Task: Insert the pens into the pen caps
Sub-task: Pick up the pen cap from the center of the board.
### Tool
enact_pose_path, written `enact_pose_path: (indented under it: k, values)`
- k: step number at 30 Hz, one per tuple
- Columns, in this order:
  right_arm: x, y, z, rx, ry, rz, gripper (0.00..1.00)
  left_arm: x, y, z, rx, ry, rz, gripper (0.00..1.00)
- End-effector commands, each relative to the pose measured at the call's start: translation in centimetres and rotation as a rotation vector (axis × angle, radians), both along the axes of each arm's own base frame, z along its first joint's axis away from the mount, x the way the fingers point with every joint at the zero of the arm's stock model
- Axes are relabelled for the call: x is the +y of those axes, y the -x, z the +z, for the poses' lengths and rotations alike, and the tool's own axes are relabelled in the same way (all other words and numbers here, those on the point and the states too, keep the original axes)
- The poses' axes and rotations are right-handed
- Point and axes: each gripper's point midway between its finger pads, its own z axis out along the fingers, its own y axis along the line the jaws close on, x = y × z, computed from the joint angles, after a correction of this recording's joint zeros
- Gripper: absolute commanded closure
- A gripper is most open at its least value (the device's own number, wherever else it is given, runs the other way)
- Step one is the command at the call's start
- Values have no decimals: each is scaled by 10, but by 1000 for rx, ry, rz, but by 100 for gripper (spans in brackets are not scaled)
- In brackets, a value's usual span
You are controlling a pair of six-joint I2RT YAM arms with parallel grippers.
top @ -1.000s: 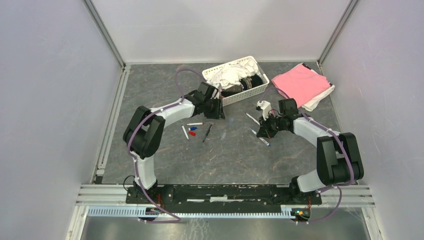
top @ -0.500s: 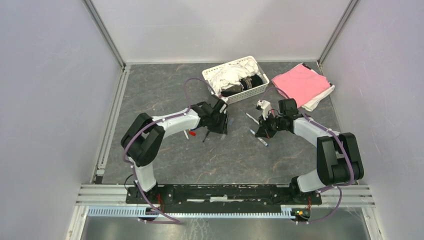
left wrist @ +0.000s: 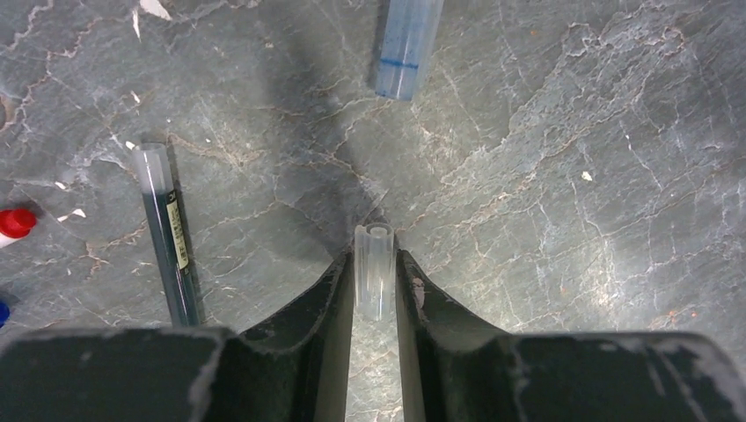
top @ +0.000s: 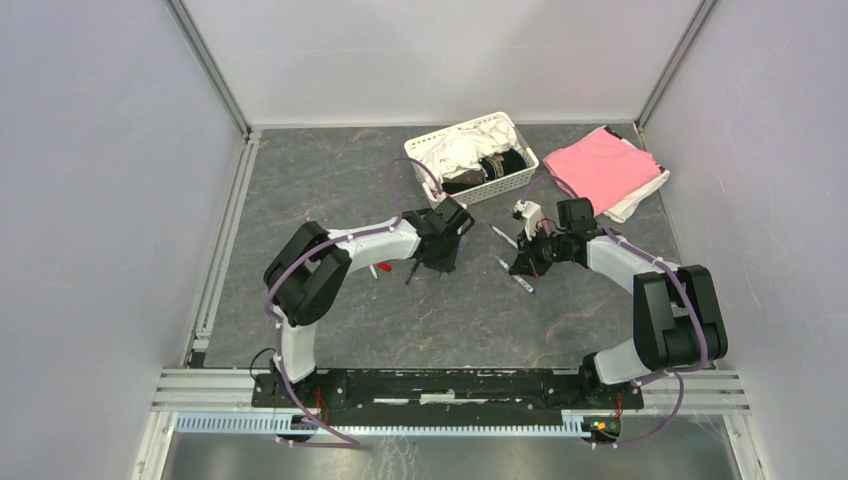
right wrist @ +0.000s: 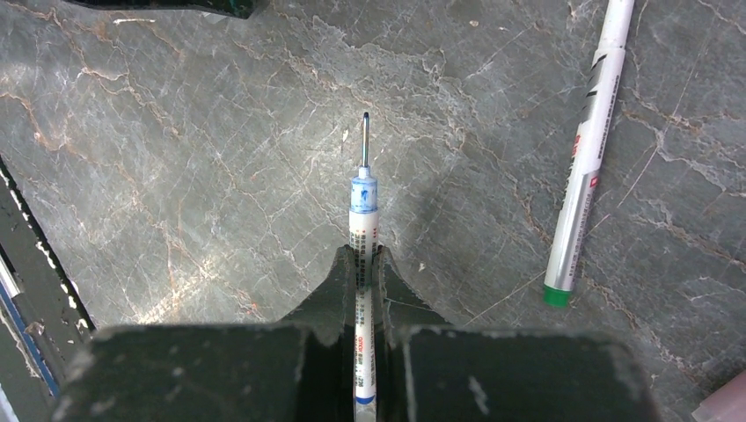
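Left fingers (left wrist: pixel 327 303) pinch clear cap (left wrist: pixel 376 268), 1 each side. Right fingers (right wrist: pixel 325 294) clamp blue-tipped pen (right wrist: pixel 362 207), nib protruding forward.

**Wrist views.** Pen caps, three: one clear pen cap (left wrist: pixel 375 274), one blue-tinted pen cap (left wrist: pixel 405 46), one red pen cap (left wrist: pixel 12 225). Pens, three: one dark pen (left wrist: pixel 168 236), one blue-tipped pen (right wrist: pixel 362 215), one green-ended pen (right wrist: pixel 582 171).

**Overhead view.** Robot arms (top: pixel 350 245) (top: pixel 625 262), two; white basket (top: pixel 492 188), one; pink cloth (top: pixel 600 165), one. Further pens there are too small to count reliably.
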Motion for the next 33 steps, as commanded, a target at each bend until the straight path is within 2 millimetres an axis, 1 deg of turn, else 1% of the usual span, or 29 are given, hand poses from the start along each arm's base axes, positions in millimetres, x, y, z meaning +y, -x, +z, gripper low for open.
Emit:
enact_pose_path:
  k: [1, 5, 8, 10, 14, 17, 19, 22, 26, 30, 33]
  values:
    - [4, -3, 7, -26, -32, 8, 100, -5, -2, -7, -8, -52, 3, 73]
    - [4, -3, 8, -31, -32, 9, 100, -2, 1, -14, 2, -86, -14, 83]
    - [4, -1, 8, -31, -37, 15, 100, -5, 1, -8, -7, -60, -16, 89]
    - [6, 1, 9, -29, -51, 19, 100, -14, 0, 2, -20, 12, -17, 90]
    - [11, 7, 9, -19, -81, 24, 100, -41, -5, 33, -35, 275, -18, 91]
    - [12, 10, 9, -12, -97, 22, 100, -51, -10, 51, -36, 438, 3, 91]
    - [12, 10, 9, -12, -97, 17, 100, -52, -16, 59, -33, 511, 32, 91]
    - [11, 9, 8, -13, -88, 4, 100, -40, -18, 54, 9, 531, 93, 91]
    - [13, 11, 8, -3, -103, 5, 100, -31, -22, 57, 31, 618, 155, 90]
    - [15, 13, 8, 11, -125, 4, 100, -29, -24, 65, 40, 706, 187, 90]
    - [16, 13, 7, 17, -129, 5, 100, -27, -26, 64, 47, 720, 200, 90]
